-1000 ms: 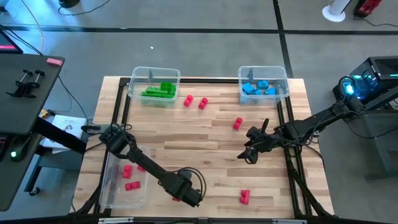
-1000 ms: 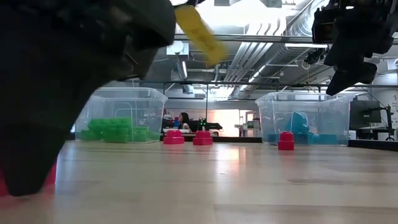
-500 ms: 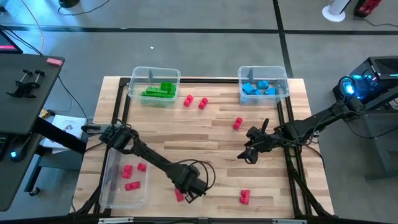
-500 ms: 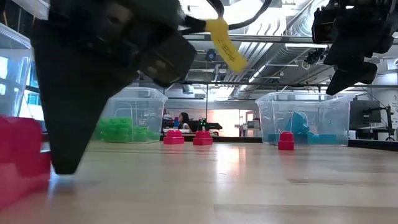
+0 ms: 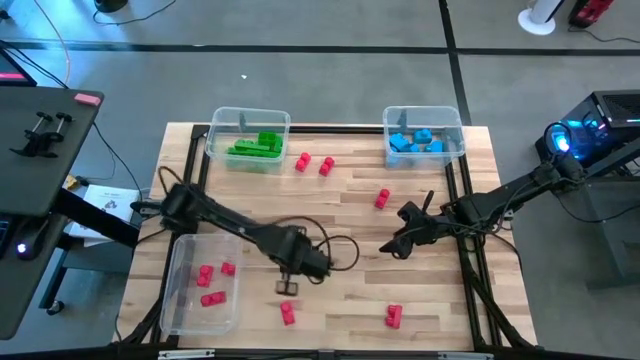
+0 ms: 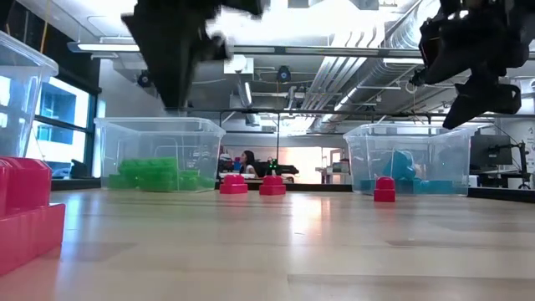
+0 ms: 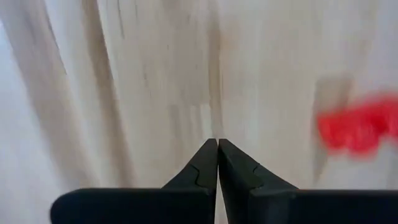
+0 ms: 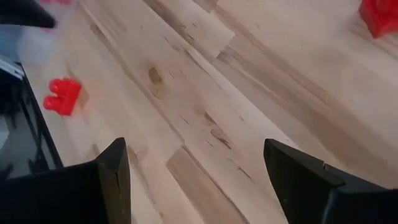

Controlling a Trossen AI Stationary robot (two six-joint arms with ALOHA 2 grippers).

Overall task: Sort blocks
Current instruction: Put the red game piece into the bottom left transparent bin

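My left end effector [image 5: 290,287] hangs empty with tips together above the surface [image 5: 340,225], the nearest red block [image 5: 288,314] lying at its 6 o'clock, so I should part the tips, centre over it and descend squarely; my right end effector [image 5: 392,247] waits spread.

The left pincer [image 5: 288,287], fingers pressed together and empty, now sits higher, away from the red block [image 5: 288,314] left lying on the surface [image 5: 340,215].
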